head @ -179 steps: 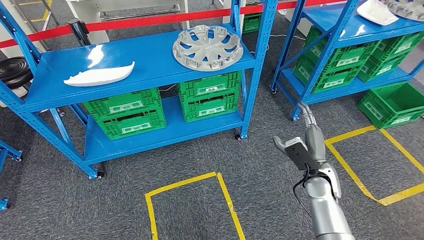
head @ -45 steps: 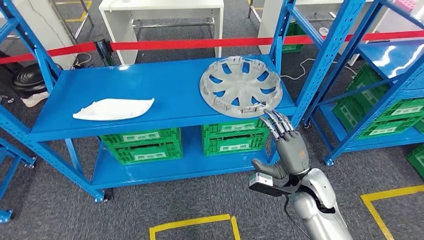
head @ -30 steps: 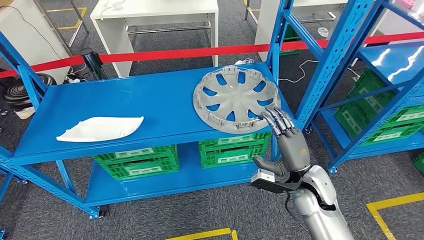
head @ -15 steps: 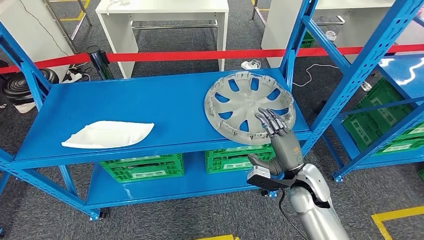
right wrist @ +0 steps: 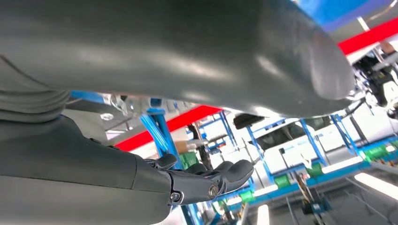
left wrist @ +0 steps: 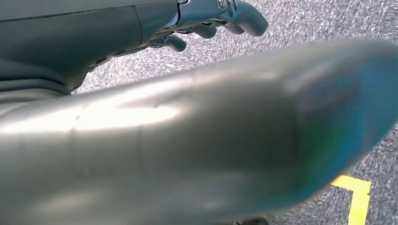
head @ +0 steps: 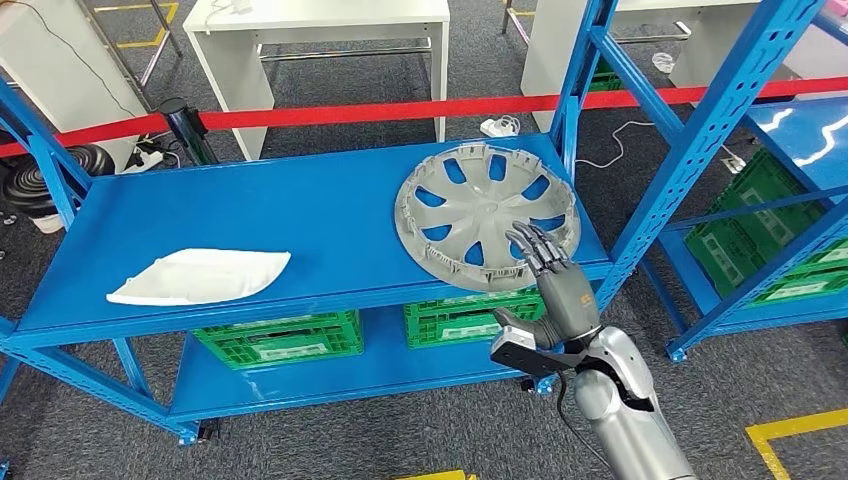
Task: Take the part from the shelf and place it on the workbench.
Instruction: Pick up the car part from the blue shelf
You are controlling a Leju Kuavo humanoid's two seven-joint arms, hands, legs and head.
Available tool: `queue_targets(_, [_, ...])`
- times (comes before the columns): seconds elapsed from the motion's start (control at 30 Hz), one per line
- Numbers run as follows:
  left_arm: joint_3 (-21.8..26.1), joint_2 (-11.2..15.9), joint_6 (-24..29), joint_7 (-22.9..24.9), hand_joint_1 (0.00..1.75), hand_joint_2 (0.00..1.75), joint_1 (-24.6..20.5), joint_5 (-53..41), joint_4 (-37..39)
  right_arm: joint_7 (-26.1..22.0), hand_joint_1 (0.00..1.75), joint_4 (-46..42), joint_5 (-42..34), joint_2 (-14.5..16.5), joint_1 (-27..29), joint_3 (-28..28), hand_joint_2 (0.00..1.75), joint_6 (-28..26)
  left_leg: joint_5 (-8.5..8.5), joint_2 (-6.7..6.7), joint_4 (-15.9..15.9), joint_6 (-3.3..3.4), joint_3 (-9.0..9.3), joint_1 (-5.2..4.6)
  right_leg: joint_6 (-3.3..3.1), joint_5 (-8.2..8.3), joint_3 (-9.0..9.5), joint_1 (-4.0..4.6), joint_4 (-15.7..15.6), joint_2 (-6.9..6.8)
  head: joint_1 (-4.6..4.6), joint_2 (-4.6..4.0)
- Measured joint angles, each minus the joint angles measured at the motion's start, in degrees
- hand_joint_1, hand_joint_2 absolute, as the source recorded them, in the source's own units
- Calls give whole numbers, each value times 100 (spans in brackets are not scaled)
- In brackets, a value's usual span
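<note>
Reaching right hand, fingers spread and holding nothing, over near rim of hubcap on blue shelf; fingertips overlapping rim.

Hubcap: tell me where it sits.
In the head view the hubcap lies on the blue shelf's right end, right of the white part, under the right hand's fingertips.

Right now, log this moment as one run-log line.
phase: reaching | right hand: fingers spread at near rim of hubcap, no grip yet | hubcap: on blue shelf | left hand: hanging, empty
</note>
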Motion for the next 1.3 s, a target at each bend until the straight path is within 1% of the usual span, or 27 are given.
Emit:
queue_targets(0.17, [-43,-27,18,35,0,0,-4,35,2,-144,0,642,-145,-122,-247,-66,0,80,0,-1,-1,-1,2,4,0,0,6,-8,-2,1,0,0])
queue_targets(0.3, [-172,-57,-2,27,0,0,-40,114,3,-207,0,1241,-118,-210,-493,-80,0,141,0,0,-1,-1,4,1,1,0,13,-10,-8,3,1,0])
queue_targets(0.43, [-218,-80,-35,13,0,0,-87,164,3,-245,0,1893,-16,-316,-833,-75,0,250,0,0,0,0,6,-6,6,4,17,-13,-12,3,2,0])
queue_targets(0.57, [-230,-80,-38,-25,0,0,-104,238,2,-382,0,2607,30,-449,-1232,-41,0,358,0,-1,0,1,6,-9,8,5,19,-16,-16,3,1,0])
queue_targets(0.7, [-229,-79,-32,-57,0,0,-103,305,3,-404,0,3106,225,-570,-1514,69,175,289,0,-2,0,1,6,-9,8,5,20,-21,-19,2,1,0])
queue_targets(0.83, [-227,-79,-19,-79,0,0,-89,335,3,-318,0,3443,493,-742,-1732,239,175,69,-1,-4,0,2,5,-9,8,5,20,-23,-20,0,0,0])
queue_targets(1.0, [-225,-79,13,-73,0,0,-58,335,4,-237,0,3626,741,-973,-1971,439,175,-172,-1,-3,0,2,5,-9,8,5,20,-23,-20,0,2,0])
queue_targets(1.13, [-215,-79,73,-70,0,0,-42,351,5,-210,0,3827,917,-1058,-2256,703,175,-27,-1,0,0,2,5,-9,9,5,21,-23,-20,2,2,0])
queue_targets(1.3, [-180,-79,117,-80,0,0,13,404,5,-143,0,4317,1131,-1008,-2838,1168,175,316,0,0,-1,1,7,-8,8,6,22,-22,-20,2,2,0])
